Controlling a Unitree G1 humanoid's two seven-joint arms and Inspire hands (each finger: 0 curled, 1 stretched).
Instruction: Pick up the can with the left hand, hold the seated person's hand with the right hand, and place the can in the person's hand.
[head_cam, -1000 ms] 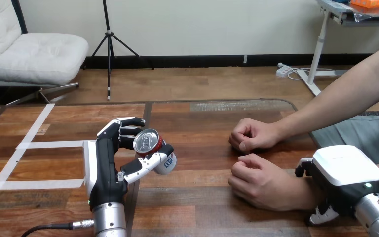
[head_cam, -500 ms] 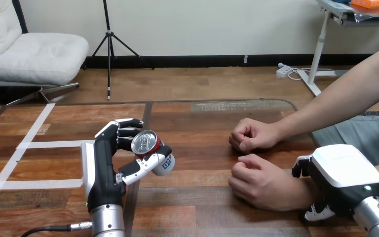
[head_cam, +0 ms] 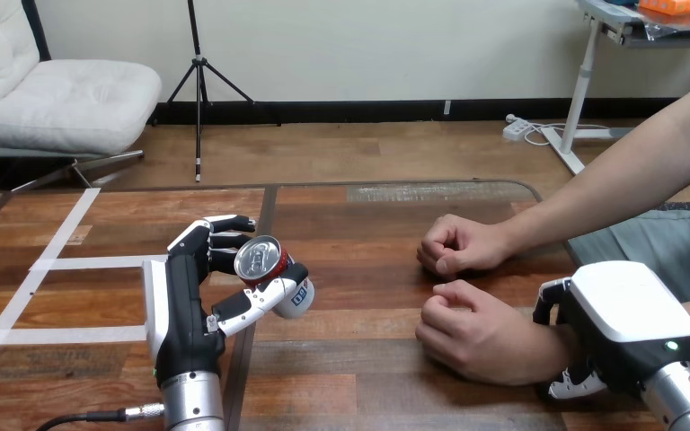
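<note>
A red and white can (head_cam: 265, 263) with a silver top is tilted in my left hand (head_cam: 180, 310), left of the table's middle. The fingers wrap its far side and the thumb (head_cam: 252, 303) crosses its near side. At the right, the person's two loose fists rest on the table (head_cam: 368, 377): the near one (head_cam: 472, 334) and the far one (head_cam: 458, 244). My right hand (head_cam: 624, 316) sits over the wrist of the near fist. Its fingers (head_cam: 548, 301) curl down on the far side and its thumb shows on the near side.
White tape strips (head_cam: 58, 235) mark the table's left part. The table's rounded far edge (head_cam: 413, 184) runs behind the person's hands. About a can's length of bare wood separates the can from the near fist.
My left hand and the can have drifted slightly left and back toward me. My right hand has edged a little left along the person's wrist.
</note>
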